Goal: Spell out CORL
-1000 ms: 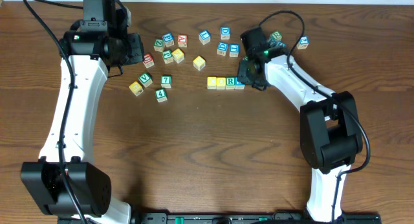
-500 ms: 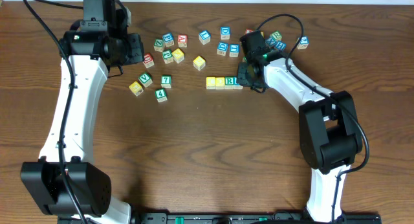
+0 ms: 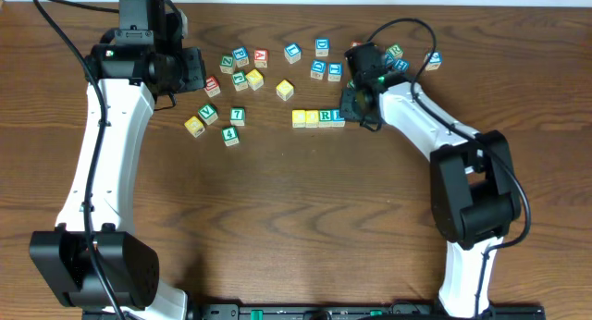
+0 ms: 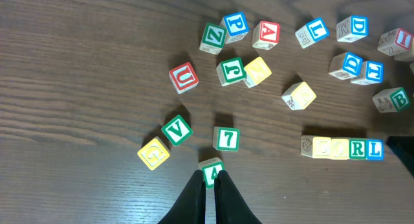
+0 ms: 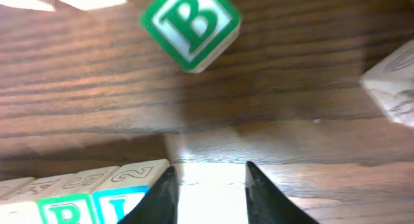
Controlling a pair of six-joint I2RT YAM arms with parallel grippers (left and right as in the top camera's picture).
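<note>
Jaws parted, right gripper [image 5: 210, 175] beside CORL row [image 4: 341, 147] (L end).

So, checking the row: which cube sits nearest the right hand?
The small wooden blue-L cube, last in line beside the green-R cube.

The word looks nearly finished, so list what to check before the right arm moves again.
1. The row of four blocks is straight, touching: ok.
2. The R block then the L block end it: ok.
3. Letters on the two yellow blocks: cannot tell, faint.
4. The right pincer is open, empty: ok.
5. It is clear of the L block: cannot tell.
6. The left pincer is shut, far from the row: ok.
</note>
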